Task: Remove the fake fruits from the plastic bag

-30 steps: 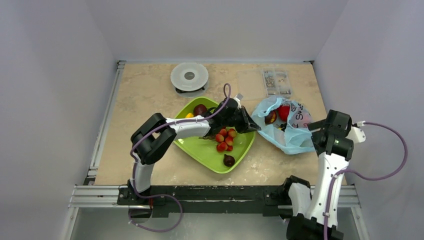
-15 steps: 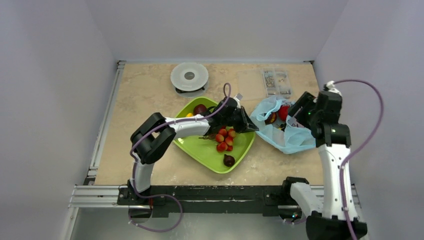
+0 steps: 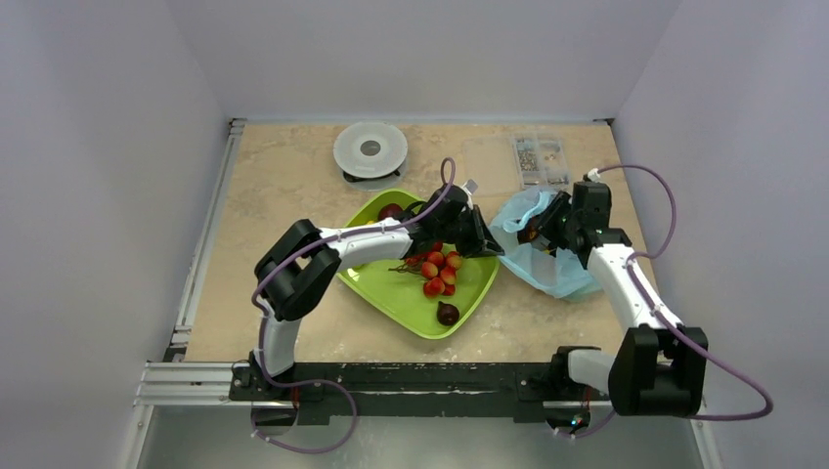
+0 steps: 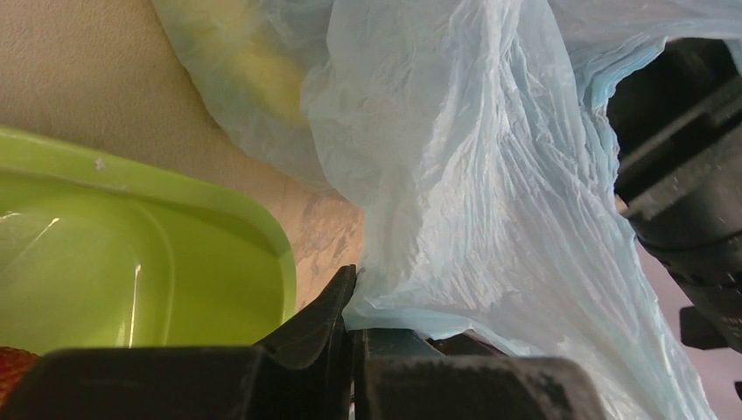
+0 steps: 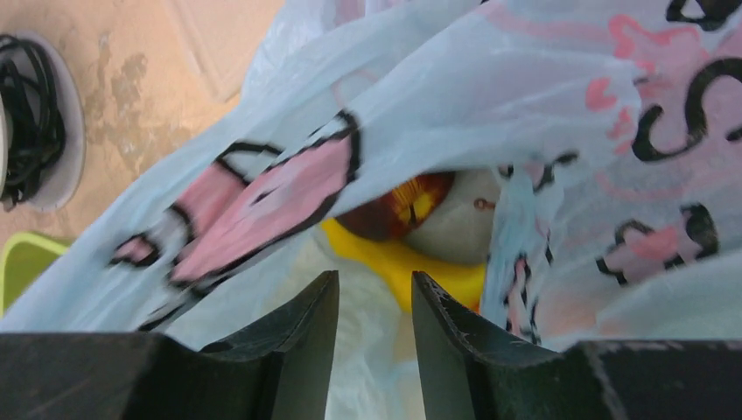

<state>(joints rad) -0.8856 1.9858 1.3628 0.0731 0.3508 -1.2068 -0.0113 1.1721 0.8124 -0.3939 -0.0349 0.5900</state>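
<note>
Left gripper [image 4: 353, 289] clenched on a fold of the plastic bag [image 3: 559, 276], fingertips pressed together at the bag's left edge, just beside the rim of the green tray [image 3: 479, 293]. Right gripper [image 5: 374, 284] at the bag's mouth, reaching in from the right, fingers parted by a narrow gap, pale film visible through that gap. Bag crumpled on the table [image 3: 293, 176] just right of the tray, between the two grippers, a strip of bare tabletop separating film from tray rim in the left wrist view. Inside the bag, just beyond the right fingertips: dark red fruit with a yellow patch [image 5: 398, 210] lying against a yellow fruit [image 5: 429, 271], both partly veiled by the pink-and-dark print. Out of the bag and in the tray: dark purple-brown fruit [image 3: 448, 313] near the front corner, second dark fruit [image 3: 391, 211] at the far corner, cluster of small red berries [image 3: 440, 274] in the middle, just beside the left gripper. Well apart, at the table's far edge: round white disc [image 3: 370, 149] and clear compartment box [image 3: 541, 159].
</note>
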